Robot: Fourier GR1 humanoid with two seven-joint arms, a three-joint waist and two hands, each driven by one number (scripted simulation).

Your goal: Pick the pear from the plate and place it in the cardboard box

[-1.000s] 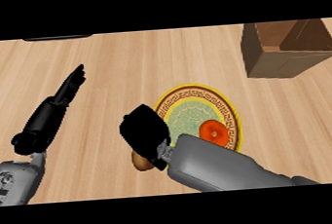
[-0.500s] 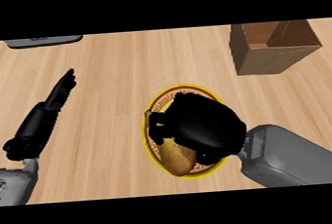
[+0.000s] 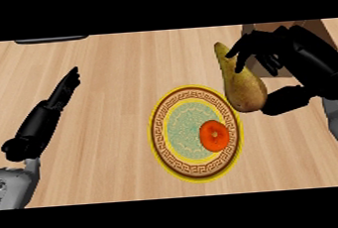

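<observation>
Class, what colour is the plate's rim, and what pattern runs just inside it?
Yellow rim on the plate, with a brown key-pattern band inside; head view.

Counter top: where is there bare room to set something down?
Bare wood lies between the left hand and the plate, and along the far edge. It is crowded at right, where the right hand holds the pear before the cardboard box.

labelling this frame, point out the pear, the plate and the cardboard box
pear (image 3: 243, 88), head view, on its wide lower body
plate (image 3: 176, 157), head view, on its patterned rim
cardboard box (image 3: 326, 34), head view, on its right wall
</observation>
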